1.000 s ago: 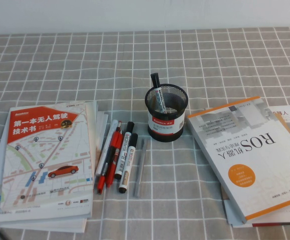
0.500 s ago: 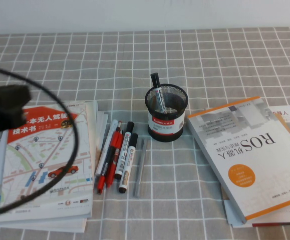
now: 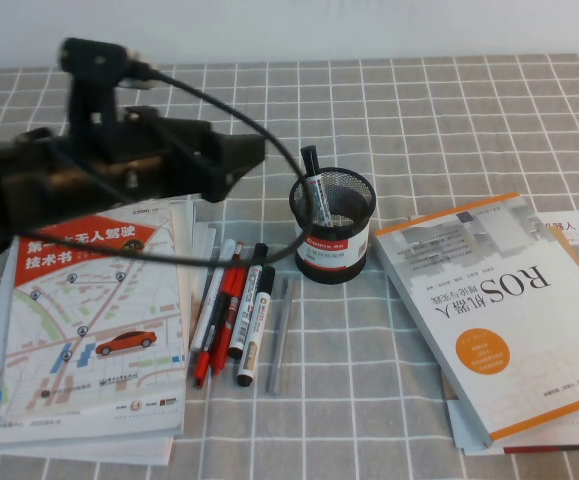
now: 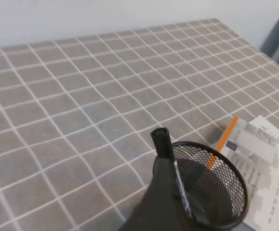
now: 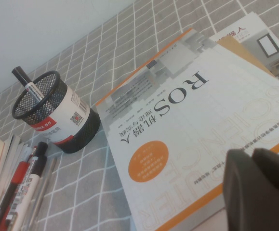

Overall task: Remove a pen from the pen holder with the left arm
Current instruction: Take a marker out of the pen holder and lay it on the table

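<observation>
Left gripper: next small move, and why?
Probably ease the left gripper rightward over the pen: it hovers just left of the pen holder, and the pen's cap stands above the rim, ungrasped. Right gripper sits over the ROS book's corner.

Left pincer (image 4: 159, 197) close to the pen holder (image 4: 215, 190).
A black-capped pen (image 4: 161, 140) stands up from the black mesh holder, right at the pincer's dark tip. An orange-edged book (image 4: 269, 156) lies just past the holder, and grey checked cloth (image 4: 72, 96) stretches ahead.

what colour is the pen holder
The pen holder is black mesh with a white and red label; best in the right wrist view.
</observation>
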Controlling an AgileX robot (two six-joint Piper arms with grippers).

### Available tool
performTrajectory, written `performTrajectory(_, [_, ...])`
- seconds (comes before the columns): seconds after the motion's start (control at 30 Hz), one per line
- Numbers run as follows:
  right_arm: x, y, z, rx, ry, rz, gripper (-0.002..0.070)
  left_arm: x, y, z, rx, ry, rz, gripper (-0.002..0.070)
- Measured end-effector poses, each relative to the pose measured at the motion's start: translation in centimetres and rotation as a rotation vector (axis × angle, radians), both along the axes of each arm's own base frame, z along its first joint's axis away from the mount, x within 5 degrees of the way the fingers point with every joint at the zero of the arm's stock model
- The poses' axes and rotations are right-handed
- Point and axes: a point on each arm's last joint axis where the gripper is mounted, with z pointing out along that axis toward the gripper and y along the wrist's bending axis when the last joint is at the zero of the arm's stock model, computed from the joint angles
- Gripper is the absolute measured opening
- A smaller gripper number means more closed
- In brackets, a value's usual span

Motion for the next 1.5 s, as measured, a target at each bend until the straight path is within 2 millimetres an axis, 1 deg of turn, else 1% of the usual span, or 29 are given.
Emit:
performTrajectory(0.07, [0.0,0.0,0.0,0.0,0.0,0.0,-0.0013,1.5,-1.1,-1.0,-0.007,0.025,-0.031,0.0533])
performTrajectory(0.27, [0.0,0.0,0.0,0.0,0.0,0.0,-0.0013,4.7,-4.8,-3.2,-0.004,0.056,-0.107,0.0533])
performTrajectory(0.37, [0.0,0.0,0.0,0.0,0.0,0.0,-0.0013,6.1,-6.0,-4.1,-0.002,0.058,-0.119,0.0533])
performTrajectory(0.5, [0.0,0.0,0.0,0.0,0.0,0.0,-0.0013,7.9,-6.5,-4.6,0.008,0.046,-0.089,0.0533])
performTrajectory(0.6, [0.0,0.0,0.0,0.0,0.0,0.0,-0.0013,8.8,-6.6,-5.1,0.016,0.047,-0.072,0.0533])
performTrajectory(0.73, [0.0,0.0,0.0,0.0,0.0,0.0,-0.0013,9.1,-6.8,-5.7,0.018,0.06,-0.069,0.0533])
performTrajectory(0.97, [0.0,0.0,0.0,0.0,0.0,0.0,-0.0013,9.6,-7.1,-7.4,0.016,0.105,-0.077,0.0533])
performTrajectory(1.03, [0.0,0.0,0.0,0.0,0.0,0.0,-0.0013,9.7,-7.2,-7.4,0.011,0.102,-0.084,0.0527])
performTrajectory(1.13, [0.0,0.0,0.0,0.0,0.0,0.0,-0.0013,9.9,-7.3,-7.1,0.007,0.092,-0.086,0.0479])
performTrajectory(1.17, [0.0,0.0,0.0,0.0,0.0,0.0,-0.0013,9.9,-7.4,-7.0,0.006,0.088,-0.088,0.0447])
performTrajectory(1.23, [0.0,0.0,0.0,0.0,0.0,0.0,-0.0013,9.8,-7.7,-6.9,0.002,0.084,-0.093,0.0361])
performTrajectory(1.3, [0.0,0.0,0.0,0.0,0.0,0.0,-0.0013,9.8,-7.7,-6.8,0.001,0.084,-0.096,0.0248])
performTrajectory(1.37, [0.0,0.0,0.0,0.0,0.0,0.0,-0.0013,9.8,-7.7,-6.8,-0.002,0.084,-0.102,0.015])
performTrajectory(1.4, [0.0,0.0,0.0,0.0,0.0,0.0,-0.0013,9.7,-7.8,-6.8,-0.012,0.089,-0.108,0.0123])
performTrajectory(1.5, [0.0,0.0,0.0,0.0,0.0,0.0,-0.0013,9.5,-7.9,-6.7,-0.029,0.093,-0.134,0.0125])
